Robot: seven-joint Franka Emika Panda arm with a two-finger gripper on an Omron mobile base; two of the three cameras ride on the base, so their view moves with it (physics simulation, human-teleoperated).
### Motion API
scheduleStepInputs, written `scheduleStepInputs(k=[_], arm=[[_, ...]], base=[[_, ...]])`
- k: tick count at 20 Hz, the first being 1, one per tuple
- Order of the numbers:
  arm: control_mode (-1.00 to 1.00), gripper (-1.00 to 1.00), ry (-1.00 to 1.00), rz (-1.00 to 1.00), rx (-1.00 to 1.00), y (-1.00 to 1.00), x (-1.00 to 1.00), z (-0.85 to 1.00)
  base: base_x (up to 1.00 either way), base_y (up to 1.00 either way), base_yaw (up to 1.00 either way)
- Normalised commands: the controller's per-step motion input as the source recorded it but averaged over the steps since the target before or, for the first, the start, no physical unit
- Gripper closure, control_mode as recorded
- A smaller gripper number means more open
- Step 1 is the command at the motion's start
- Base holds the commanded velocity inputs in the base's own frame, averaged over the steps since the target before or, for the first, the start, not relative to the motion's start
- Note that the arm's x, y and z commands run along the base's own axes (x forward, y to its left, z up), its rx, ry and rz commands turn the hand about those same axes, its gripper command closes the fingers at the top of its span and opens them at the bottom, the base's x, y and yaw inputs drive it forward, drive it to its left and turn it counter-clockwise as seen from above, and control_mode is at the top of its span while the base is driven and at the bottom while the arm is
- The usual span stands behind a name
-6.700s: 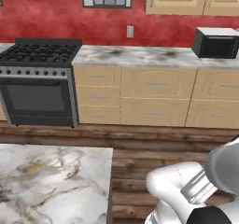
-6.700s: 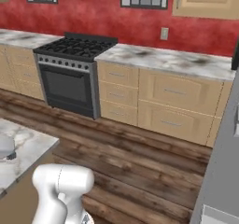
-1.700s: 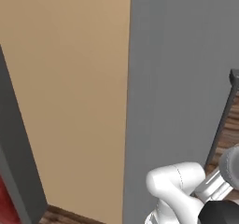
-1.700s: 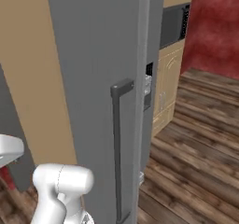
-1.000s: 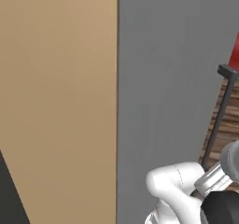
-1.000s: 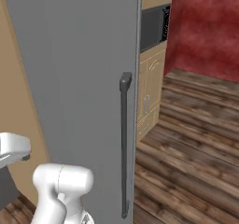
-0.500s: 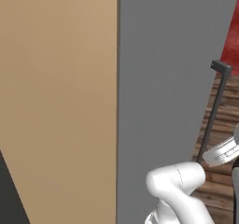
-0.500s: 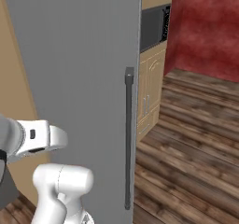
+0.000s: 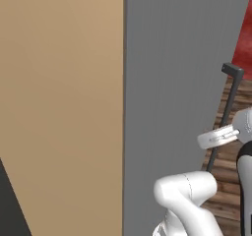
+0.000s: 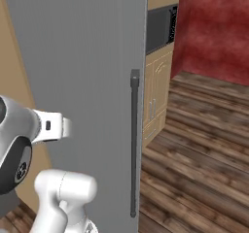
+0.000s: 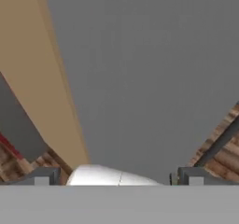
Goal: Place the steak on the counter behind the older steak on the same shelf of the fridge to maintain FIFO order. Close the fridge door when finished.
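The fridge door (image 10: 82, 81) stands right in front of me as a flat grey panel, outer face toward me, and the fridge's interior is hidden. Its dark bar handle (image 10: 133, 144) runs down the door's right edge and also shows in the left base view as a handle (image 9: 227, 117). In the hand view my gripper (image 11: 119, 177) faces the grey door (image 11: 149, 69), open, its fingertips (image 11: 42, 176) wide apart with nothing between them. The handle (image 11: 219, 143) lies to its lower right. The steak and the counter are out of view.
A tan wooden panel (image 9: 59, 107) adjoins the fridge on the left. Beyond the door's right edge are tan cabinets with a built-in black microwave (image 10: 160, 28), a red wall (image 10: 214, 28) and open wooden floor (image 10: 194, 169).
The base has moved a long way and settled in front of the door. My forearm has swung up into both base views, toward the door. The gripper stays open.
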Motion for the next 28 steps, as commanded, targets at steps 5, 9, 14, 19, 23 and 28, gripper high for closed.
scheduleStepInputs(k=[5,9,14,19,23,28], arm=[[-1.00,-1.00,-0.16,0.00,0.20,0.00,0.54,0.00],[-1.00,-1.00,-0.12,0.00,0.17,0.00,0.50,-0.07],[-1.00,-1.00,-0.10,0.00,0.16,0.01,0.45,-0.13],[-1.00,-1.00,-0.05,0.00,0.15,0.04,0.38,-0.21],[-1.00,-1.00,-0.02,0.00,0.13,0.11,0.36,-0.28],[-1.00,-1.00,-0.01,0.00,0.11,0.26,0.44,-0.28]], base=[[0.00,0.00,0.00],[0.00,0.00,0.00],[0.00,0.00,0.00],[0.00,0.00,0.00],[0.00,0.00,0.00],[0.00,0.00,0.00]])
